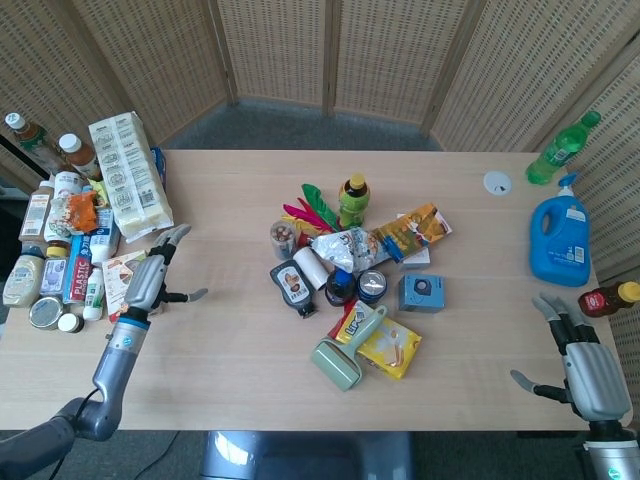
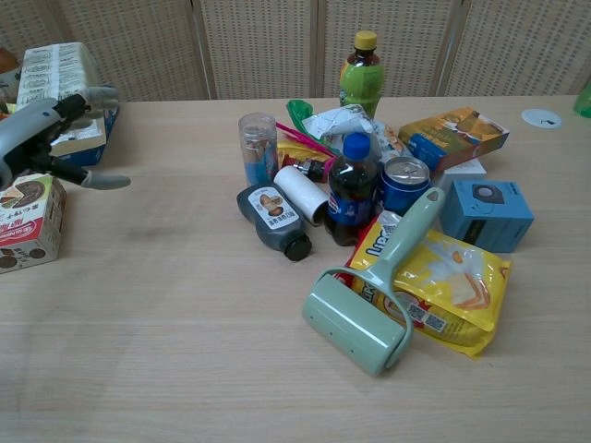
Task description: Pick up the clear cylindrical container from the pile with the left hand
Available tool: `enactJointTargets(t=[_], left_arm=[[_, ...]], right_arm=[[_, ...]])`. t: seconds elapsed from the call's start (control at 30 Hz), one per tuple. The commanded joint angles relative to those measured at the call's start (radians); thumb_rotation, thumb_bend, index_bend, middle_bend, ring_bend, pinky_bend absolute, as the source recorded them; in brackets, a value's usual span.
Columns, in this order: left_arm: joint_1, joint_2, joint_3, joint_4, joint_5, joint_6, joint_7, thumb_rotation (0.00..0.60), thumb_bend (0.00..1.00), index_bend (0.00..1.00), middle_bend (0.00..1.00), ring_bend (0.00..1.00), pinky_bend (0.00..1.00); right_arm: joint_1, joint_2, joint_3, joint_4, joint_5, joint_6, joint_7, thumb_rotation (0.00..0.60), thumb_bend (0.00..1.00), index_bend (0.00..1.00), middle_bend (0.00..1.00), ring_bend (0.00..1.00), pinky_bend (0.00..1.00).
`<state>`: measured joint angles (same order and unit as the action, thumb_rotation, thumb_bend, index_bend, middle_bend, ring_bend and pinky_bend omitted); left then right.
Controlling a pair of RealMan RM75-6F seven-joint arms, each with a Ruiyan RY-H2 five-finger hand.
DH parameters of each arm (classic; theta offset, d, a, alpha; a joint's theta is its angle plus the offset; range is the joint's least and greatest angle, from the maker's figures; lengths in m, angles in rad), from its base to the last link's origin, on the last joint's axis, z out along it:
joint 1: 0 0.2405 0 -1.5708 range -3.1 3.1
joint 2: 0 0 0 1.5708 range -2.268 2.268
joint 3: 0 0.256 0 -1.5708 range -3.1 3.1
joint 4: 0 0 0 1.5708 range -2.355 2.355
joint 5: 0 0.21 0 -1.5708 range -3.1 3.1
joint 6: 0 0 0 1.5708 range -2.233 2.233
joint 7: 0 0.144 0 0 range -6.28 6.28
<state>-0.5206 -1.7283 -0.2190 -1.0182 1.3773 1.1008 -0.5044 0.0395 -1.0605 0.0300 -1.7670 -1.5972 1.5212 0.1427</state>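
The clear cylindrical container [image 1: 282, 240] [image 2: 258, 148] stands upright at the left edge of the central pile, with brown and blue contents inside. My left hand [image 1: 152, 277] [image 2: 42, 136] hovers over the table well to the left of it, fingers spread and empty. At the table's front right corner, far from the pile, my right hand [image 1: 585, 373] is open and holds nothing; the chest view does not show it.
The pile holds a dark sauce bottle [image 2: 273, 220], a white roll [image 2: 302, 195], a cola bottle [image 2: 351, 191], a can [image 2: 404, 184], a green lint roller [image 2: 369, 293], a yellow snack bag [image 2: 448, 288] and a blue box [image 2: 486, 214]. Groceries [image 1: 70, 225] crowd the left edge. A blue detergent jug [image 1: 560, 235] stands right.
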Motion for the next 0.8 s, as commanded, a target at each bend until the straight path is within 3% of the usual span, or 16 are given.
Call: enactJointTargets(t=[0.03, 0.23, 0.53, 0.8], left_arm=[[-0.057, -0.039, -0.047, 0.020, -0.062, -0.072, 0.036, 0.600, 0.00, 0.00, 0.00, 0.00, 0.00], [-0.122, -0.074, -0.099, 0.026, -0.123, -0.121, 0.118, 0.600, 0.00, 0.00, 0.00, 0.00, 0.00], [-0.183, -0.135, -0.112, 0.053, -0.154, -0.147, 0.202, 0.600, 0.00, 0.00, 0.00, 0.00, 0.00], [-0.254, -0.230, -0.141, 0.155, -0.188, -0.188, 0.210, 0.600, 0.00, 0.00, 0.00, 0.00, 0.00]], right_arm=[[0.000, -0.001, 0.001, -0.001, 0.000, 0.001, -0.003, 0.600, 0.00, 0.00, 0.00, 0.00, 0.00], [0.002, -0.003, -0.002, -0.002, -0.001, -0.001, -0.008, 0.600, 0.00, 0.00, 0.00, 0.00, 0.00], [0.003, 0.004, 0.002, 0.003, 0.011, -0.002, 0.017, 0.600, 0.00, 0.00, 0.00, 0.00, 0.00], [0.007, 0.007, 0.007, 0.013, 0.028, -0.013, 0.038, 0.600, 0.00, 0.00, 0.00, 0.00, 0.00]])
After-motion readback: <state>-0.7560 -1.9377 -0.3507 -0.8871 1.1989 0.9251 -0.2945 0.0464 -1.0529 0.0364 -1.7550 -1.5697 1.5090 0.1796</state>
